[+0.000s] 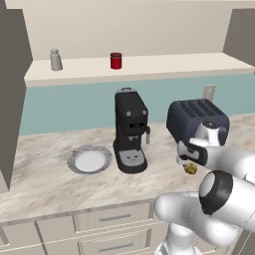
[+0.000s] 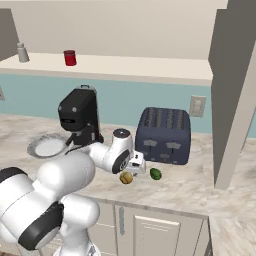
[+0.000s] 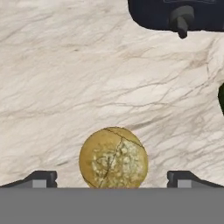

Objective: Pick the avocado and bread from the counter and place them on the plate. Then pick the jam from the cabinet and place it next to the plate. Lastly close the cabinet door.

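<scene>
The bread lies on the counter in front of the toaster, the avocado just beside it. The gripper is spread wide above it, gripping nothing. It should be lowered straight, the bread kept centred, then closed gently without nudging the avocado.

Avocado cut by edge (hand view).
</scene>
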Controlling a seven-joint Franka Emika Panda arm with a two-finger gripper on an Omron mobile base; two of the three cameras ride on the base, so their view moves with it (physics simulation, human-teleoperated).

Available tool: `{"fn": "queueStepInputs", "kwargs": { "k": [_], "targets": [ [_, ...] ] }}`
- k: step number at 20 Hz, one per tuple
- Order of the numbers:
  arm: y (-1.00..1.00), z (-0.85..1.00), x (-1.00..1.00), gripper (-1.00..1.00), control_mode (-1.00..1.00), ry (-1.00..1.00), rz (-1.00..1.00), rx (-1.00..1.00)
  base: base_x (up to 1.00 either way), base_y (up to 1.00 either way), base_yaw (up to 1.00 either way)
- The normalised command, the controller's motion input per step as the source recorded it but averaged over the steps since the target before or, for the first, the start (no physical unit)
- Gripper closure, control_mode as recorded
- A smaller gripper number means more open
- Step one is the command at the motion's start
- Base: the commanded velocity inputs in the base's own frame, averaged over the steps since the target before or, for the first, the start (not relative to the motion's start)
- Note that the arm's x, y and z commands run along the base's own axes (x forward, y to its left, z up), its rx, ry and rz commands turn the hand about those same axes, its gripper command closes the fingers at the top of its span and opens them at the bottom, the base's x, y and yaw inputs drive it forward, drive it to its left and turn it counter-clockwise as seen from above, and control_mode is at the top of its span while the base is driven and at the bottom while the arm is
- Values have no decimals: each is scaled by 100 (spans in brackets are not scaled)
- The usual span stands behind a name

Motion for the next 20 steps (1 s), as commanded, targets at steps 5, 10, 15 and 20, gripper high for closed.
{"fn": "queueStepInputs", "kwargs": {
  "k": [5, 10, 15, 20],
  "targets": [
    [0, -29, 25, -100, -100, 0, 0, 0, 0, 0, 0],
    [0, -49, 17, -100, -100, 0, 0, -2, 0, 0, 0],
    [0, -25, 5, 100, -100, -1, 0, -2, 0, 0, 0],
    [10, 49, 0, 100, -100, -17, -4, 1, 0, 0, 0]
  ]
}}
